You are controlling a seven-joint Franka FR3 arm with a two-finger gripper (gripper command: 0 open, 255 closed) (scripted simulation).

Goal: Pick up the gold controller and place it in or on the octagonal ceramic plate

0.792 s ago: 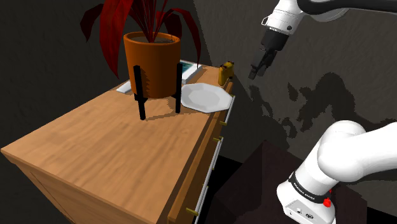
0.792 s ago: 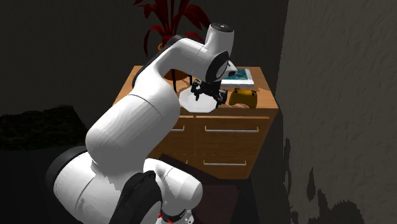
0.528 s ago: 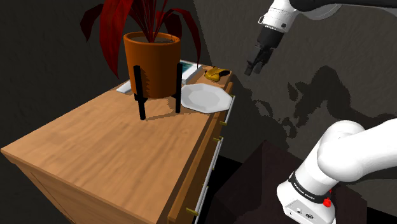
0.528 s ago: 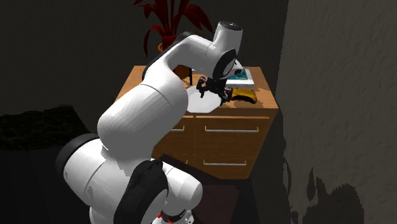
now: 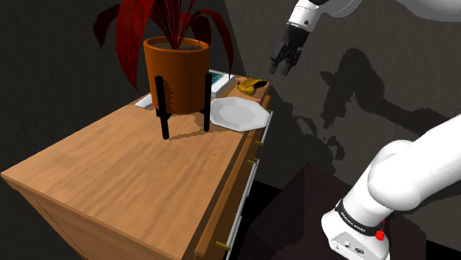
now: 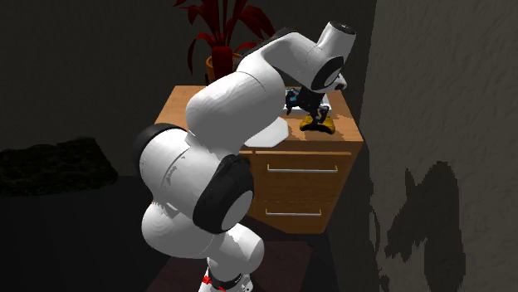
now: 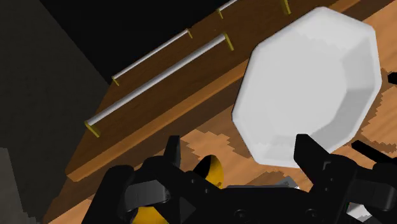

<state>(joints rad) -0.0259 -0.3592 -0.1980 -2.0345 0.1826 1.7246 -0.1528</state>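
The gold controller (image 5: 250,86) lies flat on the wooden dresser's back corner, just behind the white octagonal plate (image 5: 238,113). My black gripper (image 5: 280,67) hangs open in the air above and to the right of the controller, touching nothing. In the second exterior view the gripper (image 6: 302,104) hovers just over the controller (image 6: 320,124), and the arm hides part of the plate (image 6: 274,133). In the wrist view the fingers (image 7: 172,153) stand apart, with the plate (image 7: 312,89) beyond them. A bit of the controller (image 7: 210,170) shows between them, low down.
A potted red plant (image 5: 176,65) on a black stand rises left of the plate. A teal-covered flat box (image 5: 219,77) lies behind the pot. The dresser top (image 5: 133,170) ends at a front edge above drawers with metal handles (image 7: 159,79). A dark wall stands close to the dresser's right.
The controller stood upright on the dresser's corner and has dropped flat. My gripper has risen and moved to the shoulder view's left, still open.
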